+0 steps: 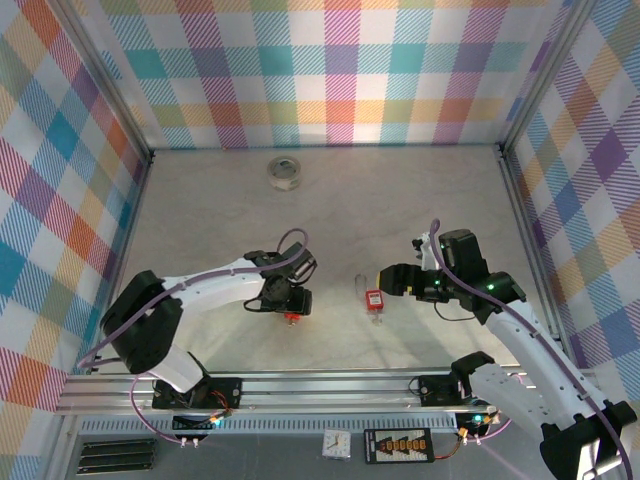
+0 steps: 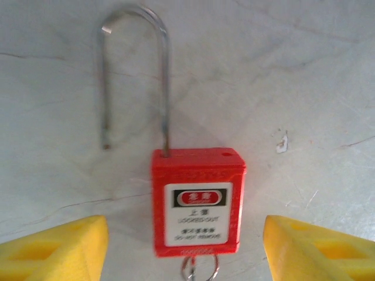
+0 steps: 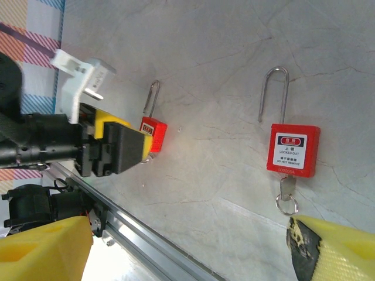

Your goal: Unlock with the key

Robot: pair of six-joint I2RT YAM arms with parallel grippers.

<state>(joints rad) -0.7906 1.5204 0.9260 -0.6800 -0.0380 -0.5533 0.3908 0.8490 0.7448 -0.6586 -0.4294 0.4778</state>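
- A red plastic padlock [image 2: 198, 202] with a white warning label is seen lying flat on the grey tabletop [image 2: 304, 70]. It lies close to the near edge and somewhat left of the middle.
- Its long steel shackle [image 2: 166, 88] is sunk into the body by one leg only. The other leg ends free beside the body's top corner (a small empty hole is seen in the top face).
- A metal ring [image 2: 199, 270] is seen at the padlock's underside, cut off by the frame edge; a key there cannot be made out.
- The left end effector [image 2: 186, 249] is held released. Its yellow fingers [image 2: 58, 249] are placed on either side of the padlock's lower half, a gap is left on each side, and nothing is gripped.
- A second red padlock [image 3: 293, 149] is laid label-up near the middle of the near edge, apart from the first and to its right.
- A silver key [image 3: 285, 188] is inserted in the underside of this second padlock, and a split ring [image 3: 287, 205] is hung from it. The free leg of its shackle appears to end just outside the body.
- The right end effector [image 1: 385, 281] is held released just right of the second padlock. Its fingers are spread wide, nothing is held between them, and the split ring lies just ahead of one fingertip [image 3: 337, 249].
- A grey roll of tape [image 1: 285, 172] is set near the far edge, about midway along it.
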